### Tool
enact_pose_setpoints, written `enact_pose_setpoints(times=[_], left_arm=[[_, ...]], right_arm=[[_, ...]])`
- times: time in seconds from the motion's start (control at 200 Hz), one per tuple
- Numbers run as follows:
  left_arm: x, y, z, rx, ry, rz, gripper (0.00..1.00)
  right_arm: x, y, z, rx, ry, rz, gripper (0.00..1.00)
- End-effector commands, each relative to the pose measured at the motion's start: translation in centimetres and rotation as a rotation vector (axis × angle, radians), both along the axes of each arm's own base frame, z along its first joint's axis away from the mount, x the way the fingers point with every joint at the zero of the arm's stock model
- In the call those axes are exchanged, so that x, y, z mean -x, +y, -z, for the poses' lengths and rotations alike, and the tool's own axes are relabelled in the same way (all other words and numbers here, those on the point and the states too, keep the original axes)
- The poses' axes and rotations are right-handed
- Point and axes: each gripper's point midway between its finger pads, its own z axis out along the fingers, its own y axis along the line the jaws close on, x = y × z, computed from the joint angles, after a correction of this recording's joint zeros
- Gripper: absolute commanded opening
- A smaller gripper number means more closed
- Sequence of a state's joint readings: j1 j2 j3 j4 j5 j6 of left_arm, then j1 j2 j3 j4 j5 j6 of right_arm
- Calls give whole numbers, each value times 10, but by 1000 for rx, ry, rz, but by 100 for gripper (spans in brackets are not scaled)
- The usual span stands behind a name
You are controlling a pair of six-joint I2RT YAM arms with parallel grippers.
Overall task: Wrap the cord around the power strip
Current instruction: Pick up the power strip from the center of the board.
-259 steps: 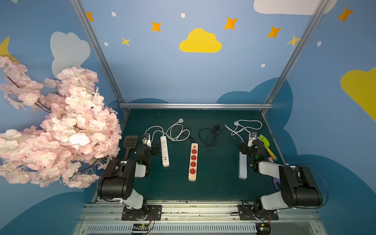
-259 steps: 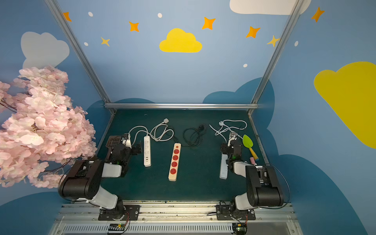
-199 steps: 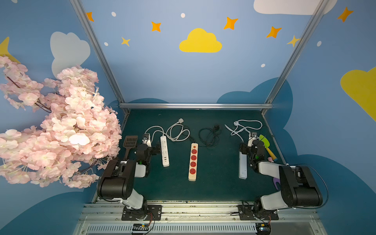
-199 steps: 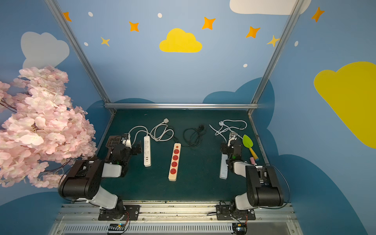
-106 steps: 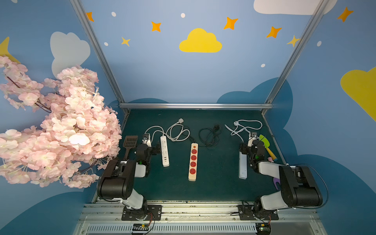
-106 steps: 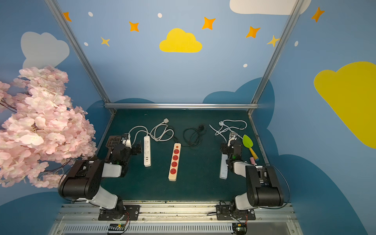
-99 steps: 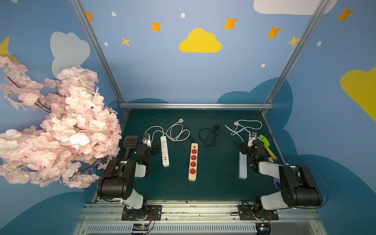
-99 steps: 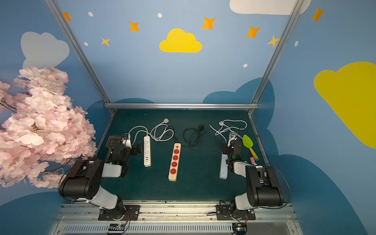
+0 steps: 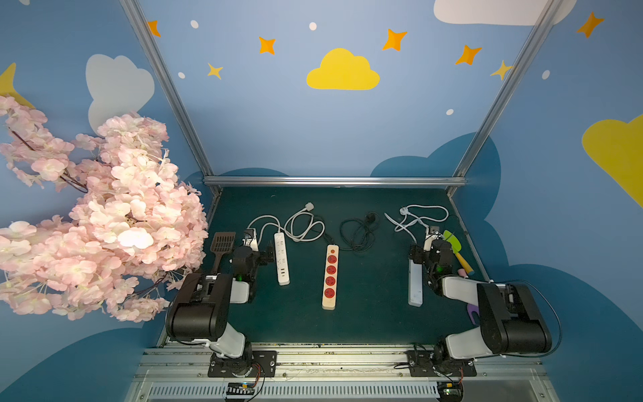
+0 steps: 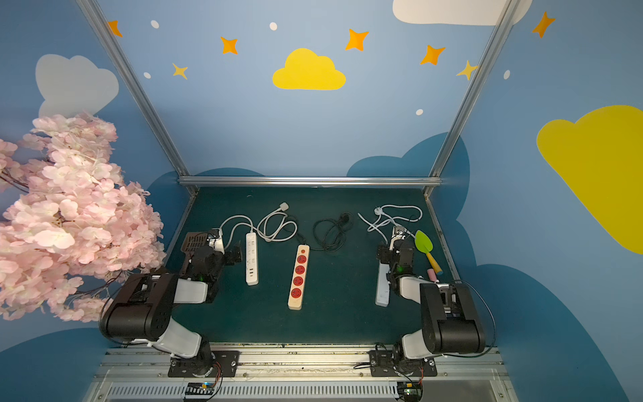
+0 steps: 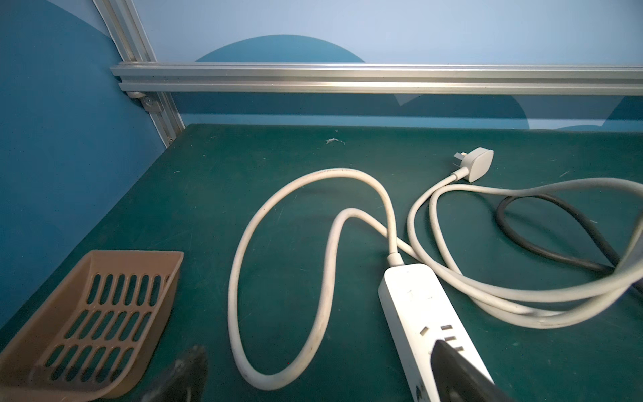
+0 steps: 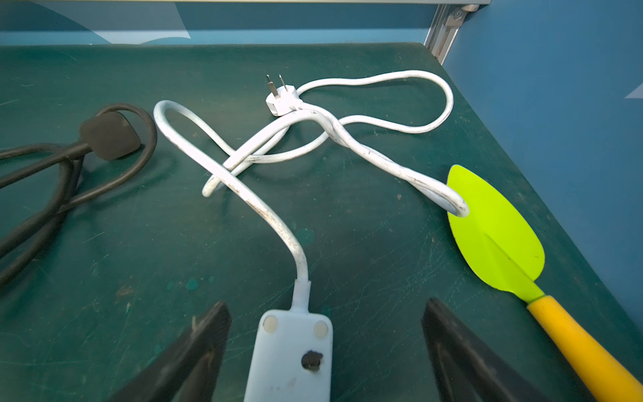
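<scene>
Nothing wrapped yet. Right gripper [image 12: 323,309] gapes astride the pale strip [image 12: 292,355], its cord [image 12: 243,195] sprawled loose beyond. Left gripper [image 11: 318,351] hangs wide beside the white strip [image 11: 417,306], loops [image 11: 236,278] slack too. Which strip's the target, I can't tell.

On the desk [image 9: 375,323] the middle power strip [image 9: 331,276] lies at the centre, the left power strip [image 9: 282,259] at its 9 o'clock and the right power strip [image 9: 414,287] at its 3 o'clock. The cords [image 9: 302,226] sprawl at 12 o'clock of their strips. The scoop [image 9: 222,243] lies outermost at 9 o'clock, the trowel [image 9: 455,247] outermost at 3 o'clock
</scene>
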State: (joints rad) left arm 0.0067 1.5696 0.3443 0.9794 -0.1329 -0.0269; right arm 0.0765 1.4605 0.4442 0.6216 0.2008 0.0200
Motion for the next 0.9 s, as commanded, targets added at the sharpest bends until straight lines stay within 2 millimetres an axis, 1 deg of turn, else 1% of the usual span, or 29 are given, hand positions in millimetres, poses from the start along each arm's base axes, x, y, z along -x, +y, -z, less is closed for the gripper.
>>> enact_pose_setpoints(times=[0.0, 0.065, 0.07, 0.12, 0.13, 0.15, 0.205, 0.21, 0.235, 0.285, 0.305, 0.365, 0.395, 0.42, 0.425, 0.476, 0.506, 0.546, 0.586, 0.591, 0.596, 0.616, 0.656, 0.676, 0.731, 0.761, 0.806, 0.851, 0.896], left_arm=[[2, 5, -13, -14, -24, -41, 100], [4, 4, -28, -37, -16, -55, 100], [5, 4, -29, -40, -17, -56, 100], [8, 4, -42, -73, -21, -86, 100], [8, 4, -46, -76, -25, -97, 100], [11, 4, -49, -76, -14, -115, 100], [17, 2, -62, -52, -11, -141, 100], [18, 2, -63, -47, -11, -143, 100], [20, 0, -70, -33, -14, -150, 100], [22, -5, -86, -27, -18, -163, 100], [23, -6, -94, -27, -22, -169, 100], [25, -13, -111, -31, 5, -168, 100], [25, -16, -118, -16, 23, -170, 100], [26, -18, -122, 11, 38, -172, 100], [26, -19, -122, 17, 44, -171, 100], [26, -27, -128, 107, 74, -156, 100], [26, -34, -131, 182, 89, -136, 100], [29, -43, -129, 298, 124, -121, 100], [31, -51, -128, 396, 149, -86, 100], [31, -53, -128, 406, 150, -79, 100], [31, -54, -129, 416, 151, -71, 100], [31, -60, -130, 453, 157, -34, 100], [31, -69, -130, 498, 163, 40, 100], [31, -73, -130, 510, 171, 63, 98], [31, -81, -128, 516, 215, 97, 91], [31, -85, -126, 514, 247, 106, 90], [33, -95, -123, 499, 298, 130, 88], [34, -104, -119, 459, 339, 140, 88], [37, -115, -116, 406, 369, 161, 89]], right_arm=[[-8, 2, -25, 9, -34, 0, 88], [-5, 5, -34, 19, 37, -6, 88], [-6, 5, -37, 15, 34, -3, 88], [4, 0, -40, -32, 127, 60, 88], [2, 0, -47, -40, 125, 67, 88], [5, -2, -50, -52, 152, 87, 88], [16, -6, -53, -68, 241, 140, 88], [15, -6, -55, -69, 238, 143, 88], [23, -8, -55, -61, 294, 167, 88], [37, -12, -64, -63, 374, 227, 88], [42, -11, -66, -77, 409, 240, 88], [45, -3, -76, -150, 442, 243, 88], [48, 6, -74, -238, 467, 251, 88], [47, 24, -71, -327, 500, 167, 88], [46, 25, -71, -334, 502, 157, 87], [49, 61, -73, -473, 555, -36, 81], [51, 73, -73, -529, 572, -64, 77], [54, 90, -72, -584, 590, -97, 73], [58, 102, -68, -580, 615, -85, 72], [60, 107, -67, -580, 622, -94, 72], [59, 105, -67, -574, 618, -82, 72], [61, 112, -66, -564, 623, -83, 73], [64, 125, -64, -547, 637, -83, 74], [66, 131, -63, -542, 644, -73, 74], [67, 149, -60, -538, 658, -60, 76], [67, 160, -56, -533, 667, -59, 77], [66, 175, -52, -517, 672, -48, 79], [65, 193, -43, -502, 697, -51, 83], [64, 209, -35, -484, 731, -39, 83]])
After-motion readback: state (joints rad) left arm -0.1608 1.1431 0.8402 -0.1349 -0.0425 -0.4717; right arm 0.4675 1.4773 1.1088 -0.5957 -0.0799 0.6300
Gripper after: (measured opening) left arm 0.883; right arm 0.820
